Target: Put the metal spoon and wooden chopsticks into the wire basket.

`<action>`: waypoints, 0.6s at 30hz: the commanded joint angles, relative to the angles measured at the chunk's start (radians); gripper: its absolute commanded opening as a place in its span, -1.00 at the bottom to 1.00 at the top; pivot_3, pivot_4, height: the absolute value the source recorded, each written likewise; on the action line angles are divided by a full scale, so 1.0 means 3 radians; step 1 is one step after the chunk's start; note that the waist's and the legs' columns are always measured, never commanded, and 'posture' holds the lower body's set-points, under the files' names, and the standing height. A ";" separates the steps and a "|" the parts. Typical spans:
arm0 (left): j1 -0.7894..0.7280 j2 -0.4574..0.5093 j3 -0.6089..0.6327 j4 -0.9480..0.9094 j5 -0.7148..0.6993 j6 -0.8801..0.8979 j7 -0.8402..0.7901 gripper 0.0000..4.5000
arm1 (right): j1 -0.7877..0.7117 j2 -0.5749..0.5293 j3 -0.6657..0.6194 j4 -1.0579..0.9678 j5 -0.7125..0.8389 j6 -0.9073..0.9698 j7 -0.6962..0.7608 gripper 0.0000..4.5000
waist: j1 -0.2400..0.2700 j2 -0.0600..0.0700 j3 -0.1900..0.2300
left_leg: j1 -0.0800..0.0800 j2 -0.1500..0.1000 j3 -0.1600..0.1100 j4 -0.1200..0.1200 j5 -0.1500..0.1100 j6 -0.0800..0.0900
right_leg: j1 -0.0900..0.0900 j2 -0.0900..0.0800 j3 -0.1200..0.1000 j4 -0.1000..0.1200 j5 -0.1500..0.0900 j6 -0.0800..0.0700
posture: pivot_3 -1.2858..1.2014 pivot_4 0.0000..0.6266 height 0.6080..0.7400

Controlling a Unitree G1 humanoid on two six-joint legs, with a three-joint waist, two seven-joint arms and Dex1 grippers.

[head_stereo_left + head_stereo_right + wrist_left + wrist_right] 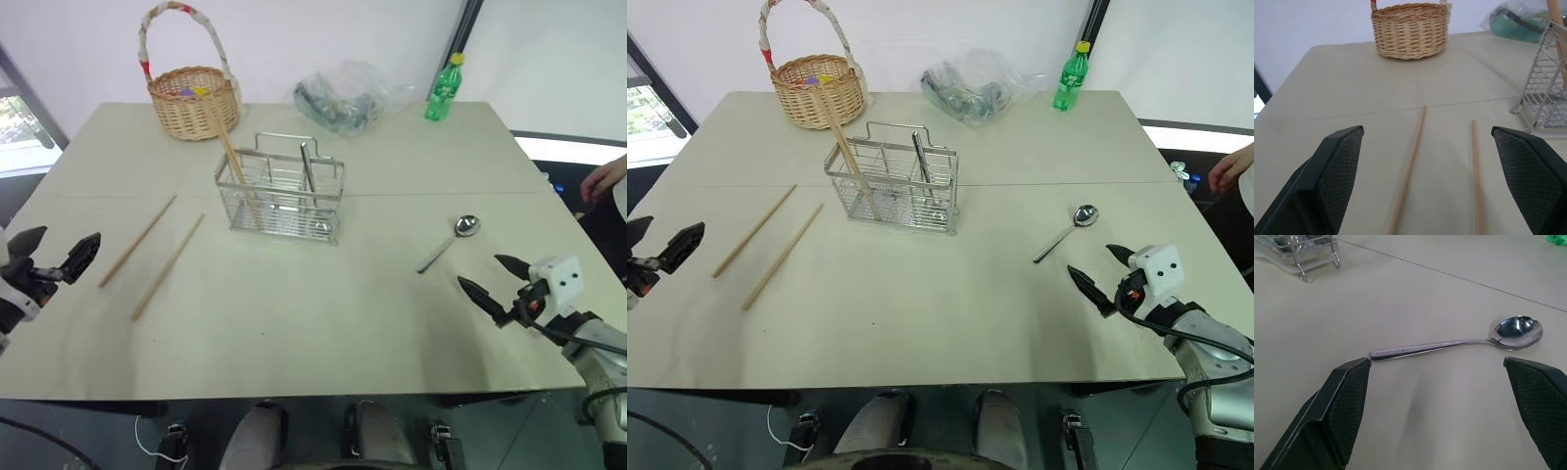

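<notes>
You have both black grippers — left (57, 257), right (497, 281) — spread wide and empty, the shiny metal spoon (450, 240) just ahead of the right, 2 pale wooden chopsticks (168, 266) flat on the beige table (323, 323) left of the silver wire basket (281, 199).

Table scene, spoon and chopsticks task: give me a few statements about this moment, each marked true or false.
1. The spoon lies on the table, outside the wire basket. True.
2. Two chopsticks lie flat on the table on the robot's left. True.
3. The right gripper is shut on the spoon. False: its fingers are open, with the spoon lying beyond them.
4. The wire basket is empty. False: one chopstick leans in it and a metal utensil stands in it.
5. The left gripper is open and holds nothing. True.
6. The green bottle lies on its side. False: it stands upright at the far edge.
</notes>
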 commanded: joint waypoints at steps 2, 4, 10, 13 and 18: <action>-0.0098 0.0123 0.0004 -0.0051 -0.0026 0.0037 -0.0014 0.96 | 0.0000 0.0034 -0.0045 -0.0063 0.0008 -0.0073 -0.0032 1.00 | 0.0000 0.0000 0.0000 | 0.0000 0.0000 0.0000 0.0000 0.0000 0.0000 | 0.0000 0.0000 0.0000 0.0000 0.0000 0.0000 | 0.03 -0.52 0.00; -0.0135 0.0140 0.0012 -0.0037 -0.0039 0.0068 -0.0013 0.96 | 0.0005 0.0041 -0.0050 -0.0066 0.0008 -0.0078 -0.0042 1.00 | 0.0002 0.0000 0.0000 | 0.0000 0.0000 0.0000 0.0000 0.0000 0.0000 | 0.0000 0.0000 0.0000 0.0000 0.0000 0.0000 | 0.03 -0.52 0.00; -0.0179 0.0146 -0.0016 -0.0034 -0.0023 0.0094 -0.0018 0.96 | 0.0004 0.0043 -0.0056 -0.0055 -0.0001 -0.0099 -0.0054 1.00 | 0.0000 0.0000 0.0000 | 0.0000 -0.0001 0.0000 0.0000 0.0000 0.0000 | 0.0000 0.0001 -0.0001 0.0000 0.0000 0.0000 | 0.03 -0.52 0.00; -0.0195 0.0140 -0.0041 -0.0076 -0.0042 0.0124 -0.0023 0.96 | -0.0011 0.0031 -0.0051 -0.0044 -0.0007 -0.0114 -0.0053 1.00 | 0.0000 0.0000 0.0000 | 0.0001 -0.0001 0.0001 0.0000 0.0000 0.0000 | 0.0000 0.0001 -0.0001 0.0001 0.0000 0.0000 | 0.03 -0.52 0.00; -0.0256 0.0130 -0.0120 -0.0309 -0.0200 0.0242 -0.0026 0.96 | -0.0129 -0.0108 0.0015 0.0081 -0.0091 -0.0186 0.0071 1.00 | 0.0000 -0.0001 0.0000 | 0.0000 -0.0001 0.0001 0.0002 0.0000 0.0000 | 0.0001 0.0002 -0.0001 0.0001 0.0000 0.0000 | 0.03 -0.52 0.00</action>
